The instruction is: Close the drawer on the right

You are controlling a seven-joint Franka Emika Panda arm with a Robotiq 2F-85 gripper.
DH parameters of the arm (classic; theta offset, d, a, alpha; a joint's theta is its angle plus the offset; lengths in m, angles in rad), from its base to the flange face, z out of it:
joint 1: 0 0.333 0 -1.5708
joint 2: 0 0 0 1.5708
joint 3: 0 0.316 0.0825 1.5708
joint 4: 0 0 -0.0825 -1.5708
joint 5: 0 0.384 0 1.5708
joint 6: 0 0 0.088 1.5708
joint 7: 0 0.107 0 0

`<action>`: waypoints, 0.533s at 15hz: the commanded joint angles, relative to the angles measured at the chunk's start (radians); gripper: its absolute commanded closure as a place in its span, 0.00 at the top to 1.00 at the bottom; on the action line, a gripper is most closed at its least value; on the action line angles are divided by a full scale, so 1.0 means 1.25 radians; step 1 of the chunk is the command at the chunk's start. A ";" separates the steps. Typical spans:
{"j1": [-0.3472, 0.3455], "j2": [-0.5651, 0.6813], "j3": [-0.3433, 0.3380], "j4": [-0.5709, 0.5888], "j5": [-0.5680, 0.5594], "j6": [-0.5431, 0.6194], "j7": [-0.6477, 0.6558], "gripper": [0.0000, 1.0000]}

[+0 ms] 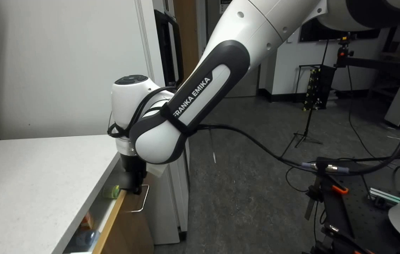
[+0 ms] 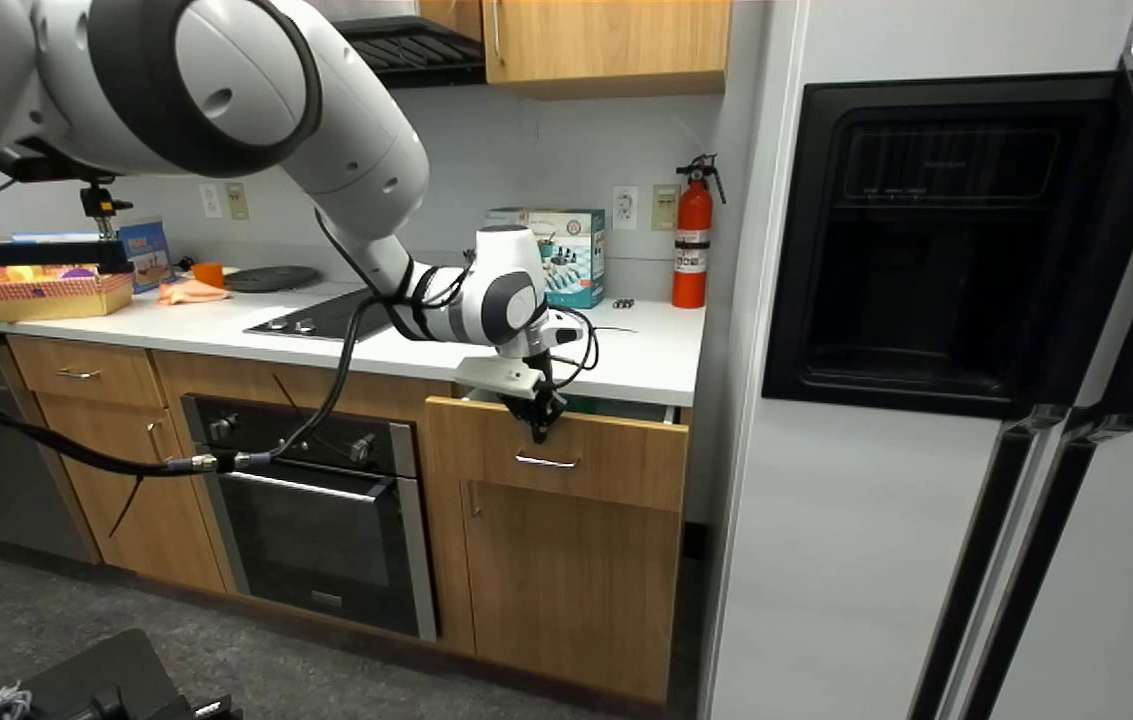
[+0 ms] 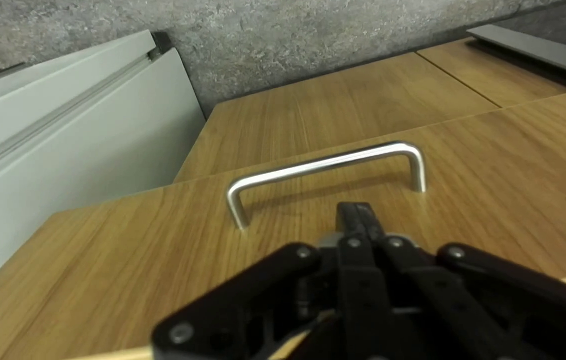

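End effector (image 3: pixel 358 215), clenched, at a drawer (image 2: pixel 616 460) standing partly out

Drawer: one, wide and shallow, under the bench (image 1: pixel 37 183) at the end beside the refrigerator (image 2: pixel 846 560); not yet home. Front panel (image 3: pixel 128 280) of light tan wood, with one silver bar handle (image 3: pixel 320 164).

End effector: clenched on nothing, fingertips (image 3: pixel 348 220) together. Tips reach down before the panel's outer face, above the handle; body over the panel's top edge. Touching or just apart: not discernible.

Contents, part seen in an exterior view: one green container (image 1: pixel 109 191); one orange article (image 1: pixel 87 221); one bluish article (image 1: pixel 86 239); kinds unclear.

Surroundings: cupboard door (image 2: pixel 571 590), below; oven (image 2: pixel 316 540), to the left in an exterior view; on the bench, one printed box (image 2: pixel 576 255) and one red fire extinguisher (image 2: pixel 692 245).

Risks, as judged:
– Pinch. With its body above the panel's edge, the end effector could be wedged between panel and bench if it pushes fully in at this height.
– Slip. Narrow tips on smooth wood may skid, or catch on the handle, should the push lean downward.
– Binding. A shove off the panel's middle could skew the drawer and stop it short.
– Obstruction. Should the container stand above the drawer's sides, it could foul the bench's underside; its height is hidden.
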 commanded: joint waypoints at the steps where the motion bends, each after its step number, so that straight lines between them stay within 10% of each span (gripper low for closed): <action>1: -0.017 0.004 0.040 0.069 0.024 -0.058 -0.072 0.00; 8: -0.026 -0.120 0.063 0.119 0.017 -0.207 -0.188 0.00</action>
